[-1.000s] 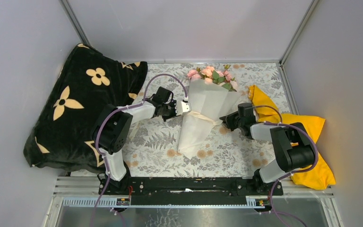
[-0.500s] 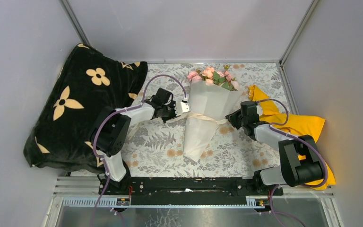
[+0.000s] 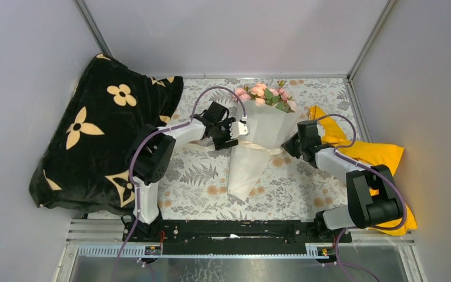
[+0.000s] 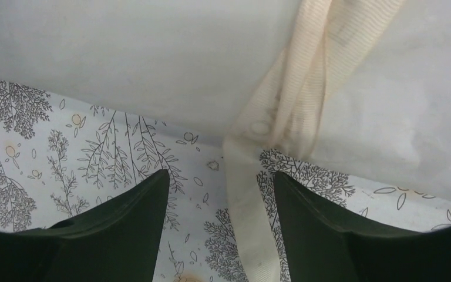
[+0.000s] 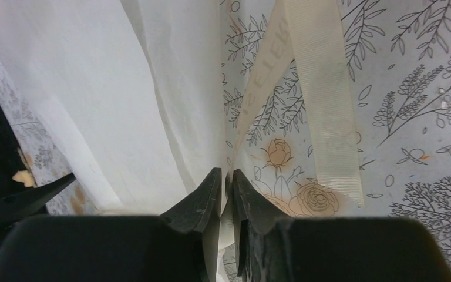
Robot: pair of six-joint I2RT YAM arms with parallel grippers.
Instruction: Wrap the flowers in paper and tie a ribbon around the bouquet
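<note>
The bouquet (image 3: 250, 167) lies on the counter (image 3: 305, 188). Our right end effector (image 5: 227, 182) pinches the ribbon (image 5: 323, 117); our left end effector (image 4: 220, 182) stands wide astride the other tail, so we should close there, then pull evenly.

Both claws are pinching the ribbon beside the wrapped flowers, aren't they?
Not both. The left gripper is open, the ribbon lying unpinched between its fingers, as the left wrist view shows. Only the right gripper pinches the ribbon beside the wrapped flowers.

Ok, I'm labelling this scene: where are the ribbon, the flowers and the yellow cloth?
ribbon (image 4: 305, 88), left wrist view, its upper doubled stretch.
flowers (image 3: 263, 93), top view, the pink blooms.
yellow cloth (image 3: 387, 155), top view, its right part.
</note>
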